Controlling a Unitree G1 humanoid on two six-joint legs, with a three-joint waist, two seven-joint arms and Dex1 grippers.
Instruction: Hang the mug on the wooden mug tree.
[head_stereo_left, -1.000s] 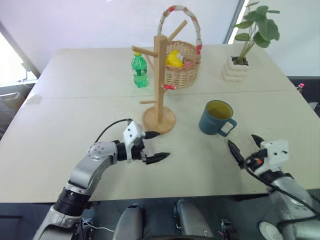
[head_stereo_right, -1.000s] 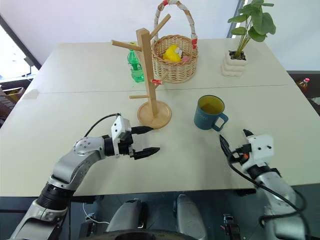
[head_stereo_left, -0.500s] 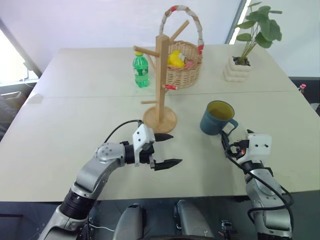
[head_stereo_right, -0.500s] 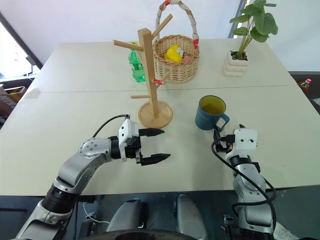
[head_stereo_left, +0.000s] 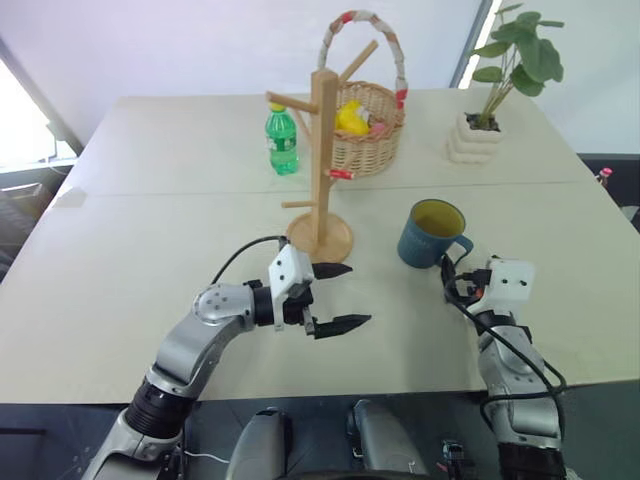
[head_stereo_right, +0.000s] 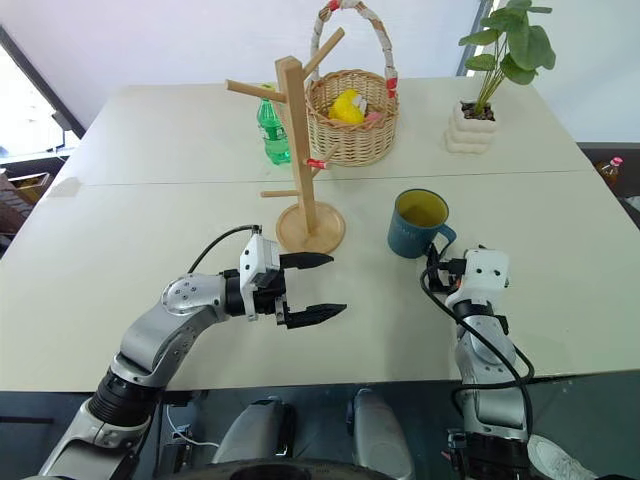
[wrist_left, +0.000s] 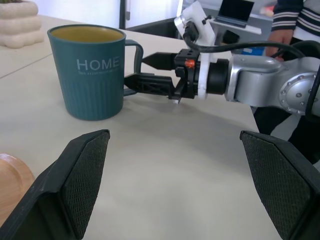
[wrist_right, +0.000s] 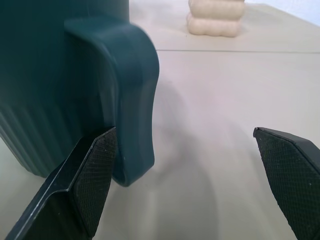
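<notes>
A: How is the right hand (wrist_left: 150, 75) seen?

B: It is seen spread wide at the mug's handle (wrist_right: 132, 95). One finger (wrist_right: 85, 185) is placed against the inner side of the loop, next to the mug wall, and the other finger (wrist_right: 287, 170) is held well out to the far side, over bare bench. Nothing is gripped between them.

A: And the mug (head_stereo_left: 432, 234) itself?

B: It is stood upright on the bench (head_stereo_left: 150, 250), with the handle turned toward the right hand. A blue-grey ribbed wall and a yellow inside are shown, and the word HOME is printed on it. It is placed to the right of the wooden mug tree (head_stereo_left: 320, 170), apart from its round base.

A: What is seen of the left hand (head_stereo_left: 336, 296)?

B: It is held well above the bench in front of the tree's base, pointed across toward the mug, with its two black fingers parted and nothing between them.

A: What lies farther out?

B: Behind the tree a green bottle (head_stereo_left: 281, 141) is stood, and beside it a wicker basket (head_stereo_left: 368, 130) with a wrapped arched handle and something yellow inside. At the far right corner a potted plant (head_stereo_left: 485, 110) in a pale ribbed pot is set. All pegs of the tree are seen bare.
</notes>
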